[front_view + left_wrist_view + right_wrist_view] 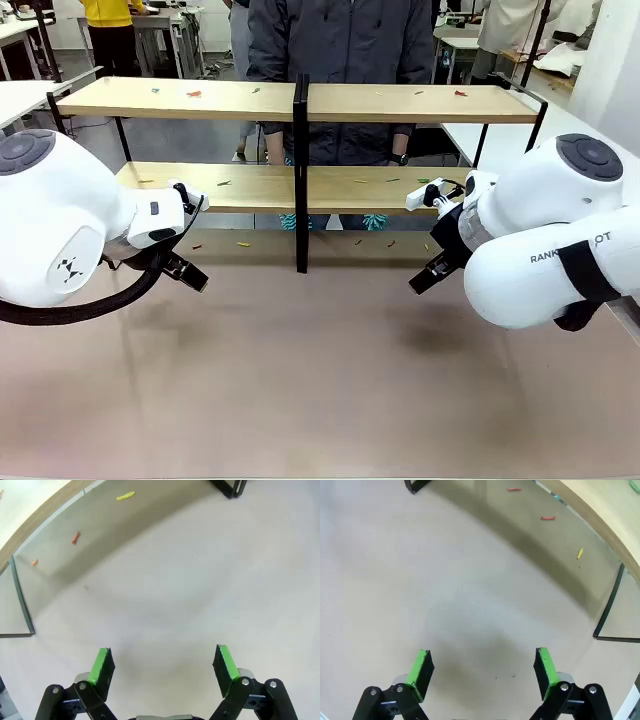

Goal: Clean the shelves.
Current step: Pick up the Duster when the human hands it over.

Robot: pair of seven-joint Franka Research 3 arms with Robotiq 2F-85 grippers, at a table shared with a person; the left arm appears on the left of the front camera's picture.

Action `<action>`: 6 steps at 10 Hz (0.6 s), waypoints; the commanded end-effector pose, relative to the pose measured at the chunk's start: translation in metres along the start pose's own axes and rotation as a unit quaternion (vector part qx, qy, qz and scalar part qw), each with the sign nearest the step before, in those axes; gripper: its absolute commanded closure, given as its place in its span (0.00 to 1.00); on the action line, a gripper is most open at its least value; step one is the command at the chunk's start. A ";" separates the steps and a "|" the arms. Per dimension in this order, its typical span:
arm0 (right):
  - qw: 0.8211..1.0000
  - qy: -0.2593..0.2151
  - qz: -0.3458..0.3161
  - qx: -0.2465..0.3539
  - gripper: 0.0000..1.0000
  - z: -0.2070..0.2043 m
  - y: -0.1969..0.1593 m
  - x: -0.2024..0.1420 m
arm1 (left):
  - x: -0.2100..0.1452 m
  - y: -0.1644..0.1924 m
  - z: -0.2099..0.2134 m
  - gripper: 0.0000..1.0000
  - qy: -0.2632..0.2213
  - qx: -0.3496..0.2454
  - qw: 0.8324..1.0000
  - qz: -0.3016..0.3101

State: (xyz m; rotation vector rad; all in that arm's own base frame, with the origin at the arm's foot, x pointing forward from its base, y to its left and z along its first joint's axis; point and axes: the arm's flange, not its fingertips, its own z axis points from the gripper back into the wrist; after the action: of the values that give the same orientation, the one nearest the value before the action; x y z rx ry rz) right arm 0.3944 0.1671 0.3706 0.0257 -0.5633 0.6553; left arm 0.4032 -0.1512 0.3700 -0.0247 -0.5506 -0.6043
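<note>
Shelves (pixel 200 98) across far side of table (pixel 320 390): 2 wood tiers, black post at centre. Person (pixel 340 40) standing just behind. Small coloured scraps (pixel 193 93) scattered on both boards and on table beneath, possibly clips, too small to tell. Left gripper (pixel 164 655) spread wide, empty, above bare tabletop. Right gripper (pixel 482 656) likewise apart, holding nothing, before right half.

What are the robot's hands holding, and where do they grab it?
Nothing is held. The left gripper and the right gripper both stand open and empty.
</note>
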 end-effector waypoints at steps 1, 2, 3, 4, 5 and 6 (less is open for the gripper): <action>1.000 0.000 0.000 0.000 0.00 0.000 0.000 0.000 | 0.000 0.000 0.000 0.00 0.000 0.000 1.000 0.000; 1.000 0.000 0.000 0.000 0.00 0.000 0.000 0.000 | 0.000 0.000 0.000 0.00 0.000 0.000 1.000 0.000; 1.000 0.000 0.000 0.000 0.00 0.000 0.000 0.000 | 0.000 0.000 0.000 0.00 0.000 0.000 1.000 0.000; 1.000 0.000 0.000 0.000 0.00 0.000 0.000 0.000 | 0.000 0.000 0.000 0.00 0.000 0.000 1.000 0.000; 1.000 0.000 0.000 0.000 0.00 0.000 0.000 0.000 | 0.000 0.000 0.000 0.00 0.000 0.000 1.000 0.000; 1.000 0.000 0.000 0.000 0.00 0.000 0.000 0.000 | 0.000 0.000 0.000 0.00 0.000 0.000 1.000 0.000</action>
State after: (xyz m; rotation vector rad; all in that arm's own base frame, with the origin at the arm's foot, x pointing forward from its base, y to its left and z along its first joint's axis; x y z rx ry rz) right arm 0.3944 0.1671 0.3706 0.0251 -0.5633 0.6561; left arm 0.4032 -0.1512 0.3700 -0.0249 -0.5506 -0.6038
